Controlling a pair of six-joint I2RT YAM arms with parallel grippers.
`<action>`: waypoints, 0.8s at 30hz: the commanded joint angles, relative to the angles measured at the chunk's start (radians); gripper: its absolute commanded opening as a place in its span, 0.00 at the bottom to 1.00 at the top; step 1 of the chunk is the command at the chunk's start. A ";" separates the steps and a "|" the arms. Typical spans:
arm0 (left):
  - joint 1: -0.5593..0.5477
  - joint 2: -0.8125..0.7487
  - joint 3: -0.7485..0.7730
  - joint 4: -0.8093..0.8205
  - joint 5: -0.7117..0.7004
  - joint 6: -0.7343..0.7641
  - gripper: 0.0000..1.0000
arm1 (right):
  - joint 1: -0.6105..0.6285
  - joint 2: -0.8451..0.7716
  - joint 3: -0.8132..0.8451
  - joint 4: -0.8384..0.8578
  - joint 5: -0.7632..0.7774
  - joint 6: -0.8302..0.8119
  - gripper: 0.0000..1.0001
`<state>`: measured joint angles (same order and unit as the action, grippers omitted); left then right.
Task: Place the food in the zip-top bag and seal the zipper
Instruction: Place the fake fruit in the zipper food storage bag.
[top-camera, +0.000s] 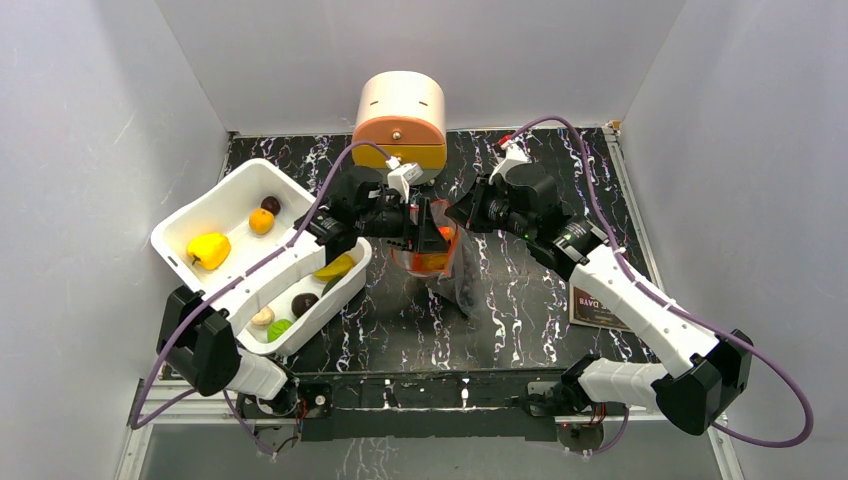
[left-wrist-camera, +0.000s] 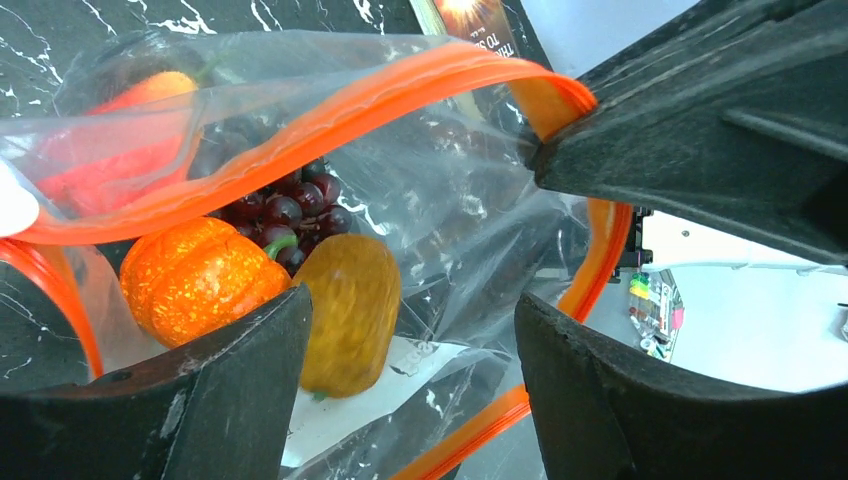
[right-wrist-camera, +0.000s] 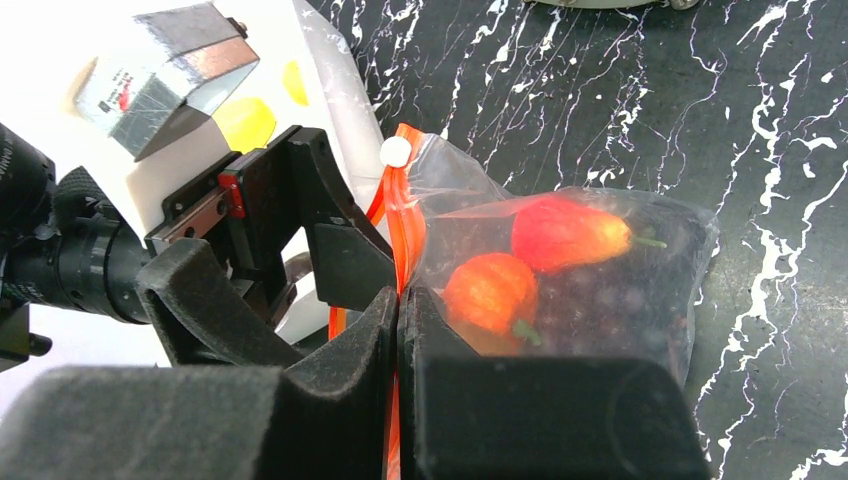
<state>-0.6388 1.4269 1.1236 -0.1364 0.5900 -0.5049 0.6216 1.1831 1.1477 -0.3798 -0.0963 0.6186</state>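
The clear zip-top bag (top-camera: 452, 278) stands open at the table's middle. My right gripper (right-wrist-camera: 400, 300) is shut on its red-orange zipper strip (right-wrist-camera: 405, 220) and holds the rim up; it also shows in the top view (top-camera: 453, 216). My left gripper (left-wrist-camera: 410, 320) is open right over the bag's mouth (top-camera: 428, 238). Inside the bag (left-wrist-camera: 450, 200) lie an orange pumpkin (left-wrist-camera: 190, 280), dark grapes (left-wrist-camera: 290, 210), a red piece (right-wrist-camera: 565, 232) and a blurred yellow-brown piece (left-wrist-camera: 350, 310) between my left fingers, not gripped. More food, such as a yellow pepper (top-camera: 207, 249), stays in the tub.
The white tub (top-camera: 190, 215) sits at the left under my left arm, holding several pieces: an orange one (top-camera: 261, 221), a dark one (top-camera: 304, 303), a green one (top-camera: 279, 328). A pink and orange box (top-camera: 400, 120) stands at the back. A printed card (top-camera: 590, 305) lies at the right.
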 joint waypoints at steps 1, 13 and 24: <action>-0.005 -0.054 0.063 -0.032 -0.020 0.023 0.71 | 0.003 -0.037 -0.002 0.087 0.017 -0.010 0.00; -0.004 -0.114 0.207 -0.317 -0.429 0.153 0.69 | 0.003 -0.040 0.023 0.059 0.039 -0.020 0.00; 0.190 -0.179 0.194 -0.428 -0.697 0.200 0.76 | 0.002 -0.051 0.019 0.049 0.049 -0.050 0.00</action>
<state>-0.5728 1.2942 1.3033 -0.5095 -0.0326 -0.3286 0.6216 1.1618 1.1477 -0.3939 -0.0685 0.5957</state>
